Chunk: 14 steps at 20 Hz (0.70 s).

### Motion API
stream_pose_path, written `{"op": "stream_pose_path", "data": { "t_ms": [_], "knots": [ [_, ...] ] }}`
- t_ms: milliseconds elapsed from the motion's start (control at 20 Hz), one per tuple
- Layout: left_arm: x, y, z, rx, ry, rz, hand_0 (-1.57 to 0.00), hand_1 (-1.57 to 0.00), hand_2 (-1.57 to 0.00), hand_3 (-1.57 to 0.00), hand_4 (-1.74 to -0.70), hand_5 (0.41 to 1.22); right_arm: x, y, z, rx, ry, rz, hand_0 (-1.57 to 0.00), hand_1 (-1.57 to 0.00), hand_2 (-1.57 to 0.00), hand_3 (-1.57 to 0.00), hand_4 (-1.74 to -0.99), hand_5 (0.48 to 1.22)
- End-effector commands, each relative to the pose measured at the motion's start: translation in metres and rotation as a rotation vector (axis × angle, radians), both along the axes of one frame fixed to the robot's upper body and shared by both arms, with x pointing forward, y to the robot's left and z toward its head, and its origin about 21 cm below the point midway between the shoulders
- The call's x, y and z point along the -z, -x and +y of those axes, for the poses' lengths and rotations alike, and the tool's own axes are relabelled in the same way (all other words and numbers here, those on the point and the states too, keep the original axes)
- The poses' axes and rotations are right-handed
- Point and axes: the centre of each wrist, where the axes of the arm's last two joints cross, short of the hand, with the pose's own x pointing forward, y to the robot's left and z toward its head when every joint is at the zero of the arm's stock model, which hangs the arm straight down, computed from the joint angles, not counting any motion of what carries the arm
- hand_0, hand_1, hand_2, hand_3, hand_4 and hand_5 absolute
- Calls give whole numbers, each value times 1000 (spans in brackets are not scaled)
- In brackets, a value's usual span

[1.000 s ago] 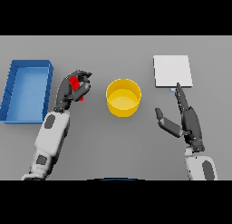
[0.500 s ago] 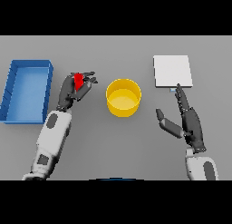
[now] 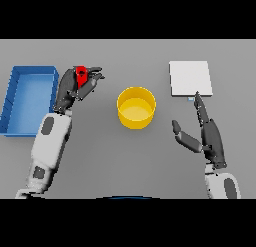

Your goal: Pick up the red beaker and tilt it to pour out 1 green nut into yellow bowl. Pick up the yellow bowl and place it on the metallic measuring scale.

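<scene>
My left hand point(image 3: 74, 88) is shut on the red beaker point(image 3: 81, 76), of which only a small red part shows between the fingers. It is held left of the yellow bowl point(image 3: 136, 107), apart from it. The bowl stands upright mid-table, and I see no green nut in it. The metallic measuring scale point(image 3: 190, 79), a pale square plate, lies at the back right. My right hand point(image 3: 210, 136) rests open at the right, fingers straight and pointing toward the scale's near edge, thumb spread toward the bowl.
A blue bin point(image 3: 26, 97) stands at the far left, just beside my left hand and forearm. Bare grey table point(image 3: 125, 161) lies between the bowl and the near edge.
My left hand has carried the red beaker farther back and slightly up, away from the near edge. The bowl, scale and right hand have stayed put.
</scene>
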Motion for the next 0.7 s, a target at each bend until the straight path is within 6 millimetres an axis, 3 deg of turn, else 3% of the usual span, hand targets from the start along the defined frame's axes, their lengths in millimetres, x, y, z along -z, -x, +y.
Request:
{"op": "stream_pose_path", "data": {
  "t_ms": [0,300,500,650],
  "knots": [
    [-3,-1,1,4,-22,2,-1556,-1557,-1558,-1553,-1724,1133,1,0,-1,4,7,-7,1,1,1,1,-1219,659],
    [-21,-11,5,62,-233,-39,-1563,-1564,-1564,-1562,-1732,1129,-2,-2,-5,5,23,-1,1,1,1,1,-1202,662],
    [-41,-16,-6,137,-523,-59,-1568,-1568,-1568,-1567,-1737,1125,3,1,-2,-2,28,18,1,1,1,1,-1186,660],
    [-60,-21,-25,199,-706,-83,-1569,-1569,-1570,-1569,-1739,1134,-6,0,2,-10,28,9,1,1,1,1,-1178,667]
  ]
}}
